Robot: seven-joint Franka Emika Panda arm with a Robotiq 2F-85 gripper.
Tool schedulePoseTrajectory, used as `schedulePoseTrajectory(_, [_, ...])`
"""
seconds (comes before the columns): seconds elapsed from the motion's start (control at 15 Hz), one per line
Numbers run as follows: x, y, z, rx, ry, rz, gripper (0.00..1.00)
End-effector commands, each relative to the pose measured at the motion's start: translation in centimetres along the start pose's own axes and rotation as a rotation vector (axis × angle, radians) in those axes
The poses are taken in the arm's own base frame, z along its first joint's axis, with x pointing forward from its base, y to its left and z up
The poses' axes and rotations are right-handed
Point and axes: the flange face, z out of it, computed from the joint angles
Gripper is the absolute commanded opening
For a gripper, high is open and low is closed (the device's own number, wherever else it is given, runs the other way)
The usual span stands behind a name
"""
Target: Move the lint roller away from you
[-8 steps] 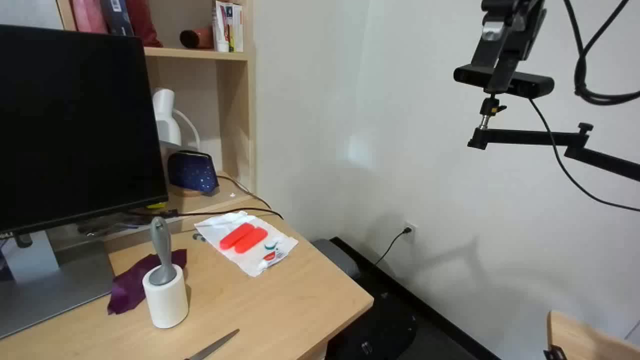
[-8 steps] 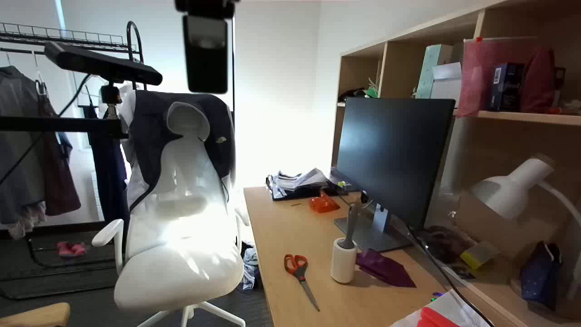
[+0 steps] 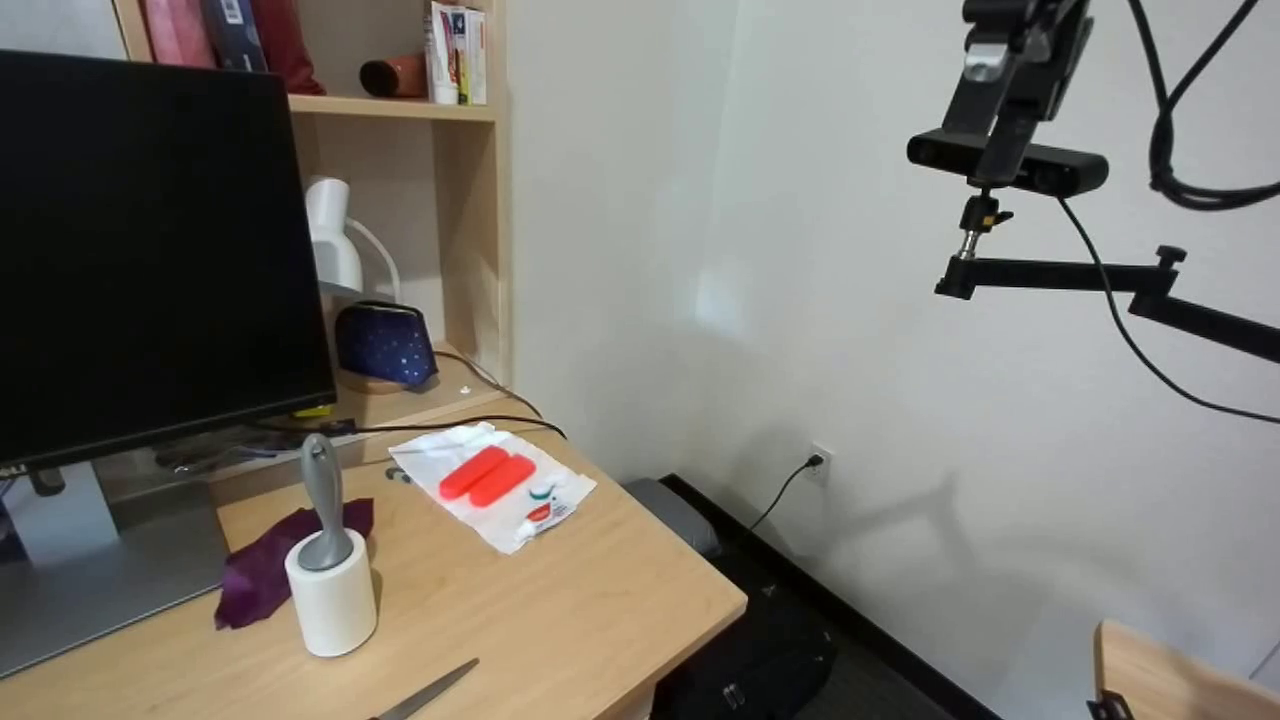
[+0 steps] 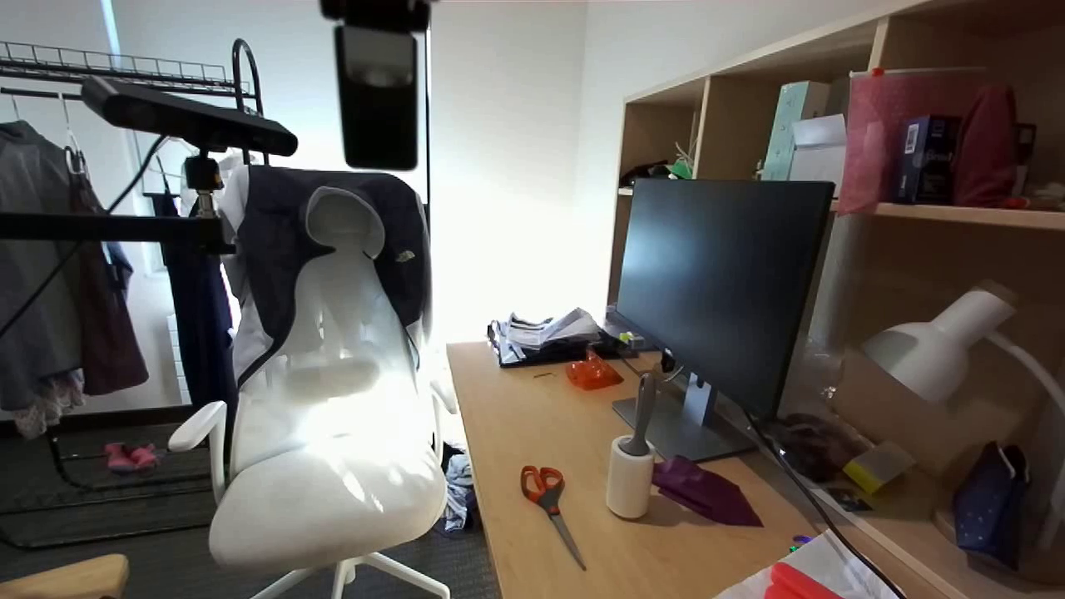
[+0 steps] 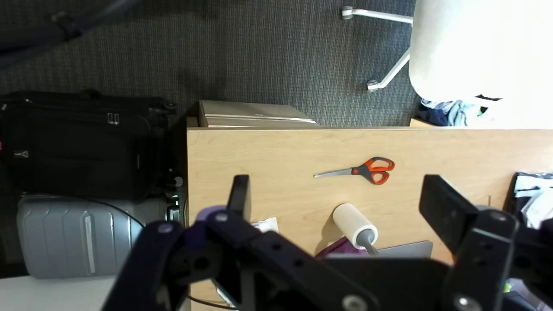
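The lint roller has a white roll and a grey handle. It stands upright on the wooden desk, handle up, in both exterior views (image 3: 334, 605) (image 4: 630, 481). It also shows in the wrist view (image 5: 352, 222), where my gripper's body hides the handle's top. My gripper (image 5: 336, 183) is wide open and empty, with its fingers far apart. It hangs high above the desk, well clear of the roller. Dark parts of the gripper show at the top edge in an exterior view (image 4: 378, 100).
A purple cloth (image 4: 707, 492) lies right beside the roller. Scissors with orange handles (image 4: 545, 491) lie near the desk's front edge. A monitor (image 4: 724, 291) stands behind the roller. A white packet with red pieces (image 3: 490, 480) lies near the desk's end. A white chair (image 4: 333, 416) stands beside the desk.
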Motion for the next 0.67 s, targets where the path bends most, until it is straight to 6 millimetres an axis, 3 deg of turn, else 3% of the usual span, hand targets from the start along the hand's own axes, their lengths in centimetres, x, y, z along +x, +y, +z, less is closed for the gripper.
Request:
schedulePoseTrajectory(0.0, [2.0, -1.0, -0.5, -0.027, -0.024, -0.049, 1.00])
schedulePoseTrajectory(0.27, [6.5, -3.2, 1.0, -0.046, -0.046, -0.154, 1.00])
schedulePoseTrajectory(0.6, [13.0, -6.2, 5.5, -0.091, -0.100, -0.309, 1.00])
